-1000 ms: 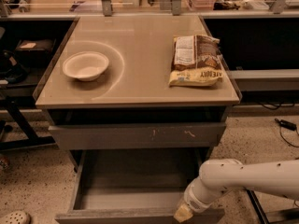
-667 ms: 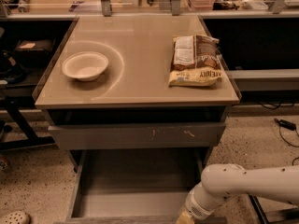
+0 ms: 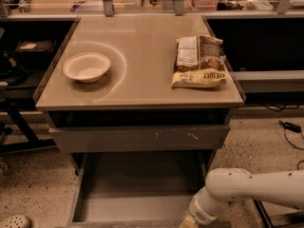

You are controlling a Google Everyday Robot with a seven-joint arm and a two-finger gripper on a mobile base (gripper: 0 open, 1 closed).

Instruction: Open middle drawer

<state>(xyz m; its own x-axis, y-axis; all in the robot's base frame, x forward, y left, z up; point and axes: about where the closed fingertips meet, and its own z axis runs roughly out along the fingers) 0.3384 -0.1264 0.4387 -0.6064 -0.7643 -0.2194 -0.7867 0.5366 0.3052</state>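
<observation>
The middle drawer point(image 3: 135, 201) stands pulled out at 6 o'clock under the scratched drawer front point(image 3: 142, 137), the gripper point(image 3: 189, 221) sits at its front edge toward 5 o'clock, grip impossible to tell, and the tabletop point(image 3: 142, 87) above carries a white bowl point(image 3: 87, 66) at 10 o'clock and a snack bag point(image 3: 198, 61) at 1 o'clock

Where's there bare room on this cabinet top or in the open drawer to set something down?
On the tabletop, the widest bare patch lies between the bowl and the snack bag, running to the front edge. The middle drawer shows bare tray on its left and centre. Its front right corner is crowded: the gripper sits there at the front panel.
</observation>
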